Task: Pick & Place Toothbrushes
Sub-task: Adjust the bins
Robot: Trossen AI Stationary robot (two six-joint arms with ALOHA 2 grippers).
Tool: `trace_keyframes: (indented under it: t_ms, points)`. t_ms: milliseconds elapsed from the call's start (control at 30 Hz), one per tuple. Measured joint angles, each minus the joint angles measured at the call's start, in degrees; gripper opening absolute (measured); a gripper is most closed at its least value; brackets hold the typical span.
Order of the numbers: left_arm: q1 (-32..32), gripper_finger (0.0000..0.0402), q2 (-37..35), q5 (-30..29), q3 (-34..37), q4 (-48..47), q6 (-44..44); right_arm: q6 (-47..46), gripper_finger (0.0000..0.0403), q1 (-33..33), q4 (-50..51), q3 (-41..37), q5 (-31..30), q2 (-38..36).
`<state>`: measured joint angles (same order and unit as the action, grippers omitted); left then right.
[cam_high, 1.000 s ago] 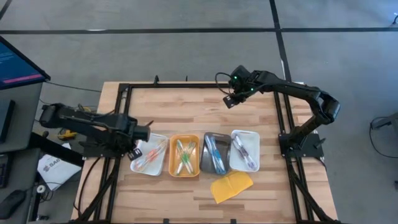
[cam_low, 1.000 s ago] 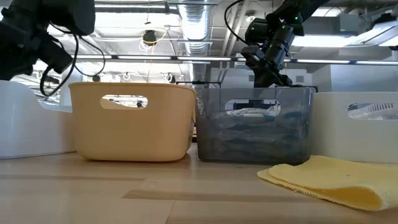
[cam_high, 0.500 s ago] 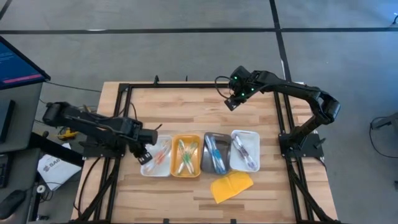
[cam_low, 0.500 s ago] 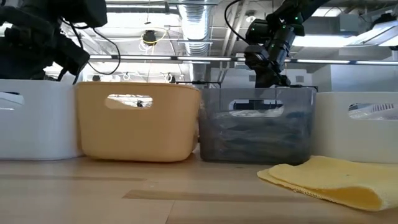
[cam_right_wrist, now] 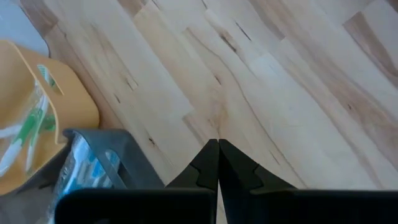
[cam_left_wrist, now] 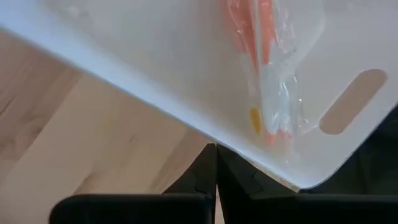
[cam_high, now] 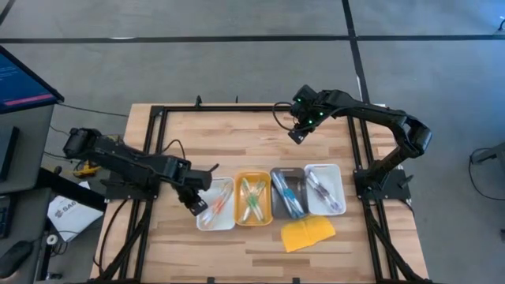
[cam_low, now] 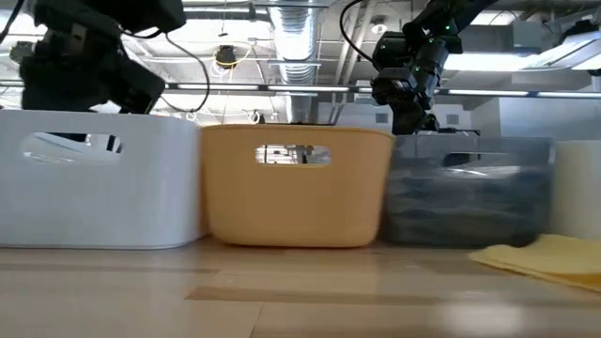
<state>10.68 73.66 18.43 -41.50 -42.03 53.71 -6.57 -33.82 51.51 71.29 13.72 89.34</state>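
Since a second ago all four trays have slid toward the right of the high frame, pushed along by the left pincer [cam_high: 195,203], which has travelled from the far-left tray's upper left corner down to its left side. That pincer is narrow, fingers pressed together with nothing between them, and its tips sit against the rim of the white tray [cam_high: 207,221] at lower centre-left. In the left wrist view the tray's white wall [cam_left_wrist: 186,93] fills most of the frame, with pink and orange toothbrushes [cam_left_wrist: 264,74] in clear wrappers lying inside near the handle slot.

Across the high frame the row runs left to right: white tray with pink-orange toothbrushes [cam_high: 218,202], orange tray [cam_high: 240,217] with green ones [cam_high: 253,197], grey tray [cam_high: 278,213] with blue ones [cam_high: 289,194], and a second white tray [cam_high: 342,189] with pale ones [cam_high: 322,186]. A yellow pad [cam_high: 308,233] lies on the worktop [cam_high: 237,134] just below the grey tray.

Up at upper centre-right, the right pincer [cam_high: 297,134] hangs over bare wood, well apart from the trays, its fingers also shut tight and empty; it has shifted only slightly. In the low view the white, orange [cam_low: 296,188] and grey trays stand side by side
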Motion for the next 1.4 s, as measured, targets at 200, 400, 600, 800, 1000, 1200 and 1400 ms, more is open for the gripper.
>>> trace_keyframes:
  t_ms: [200,400,600,800,1000,1200,1400]
  points:
    - [-0.13,0.0000,3.03,-0.02,-2.41,1.58,-0.78,1.03,0.0000,0.00,0.24,0.00,0.02,0.00]
    - [-0.58,0.0000,6.68,0.14,-4.35,2.74,-3.42,1.15,0.0000,0.00,0.20,0.00,0.02,0.00]
    - [-2.67,0.0000,9.83,0.84,-5.85,4.88,-6.74,1.13,0.0000,0.04,0.17,0.00,0.07,0.00]
    - [-6.02,0.0000,12.32,0.09,-7.81,7.08,-9.58,1.09,0.0000,0.04,0.23,0.00,0.20,0.00]
    - [-8.26,0.0000,13.75,-0.40,-10.17,7.80,-12.60,1.09,0.0000,0.04,0.33,0.00,0.22,0.00]
    - [-9.11,0.0000,13.93,-0.46,-10.90,7.68,-13.06,1.05,0.0000,0.04,0.35,0.00,0.58,0.00]
    - [-8.39,0.0000,10.07,-3.83,-10.94,7.21,-12.78,1.00,0.0000,0.04,0.35,0.00,1.72,0.00]
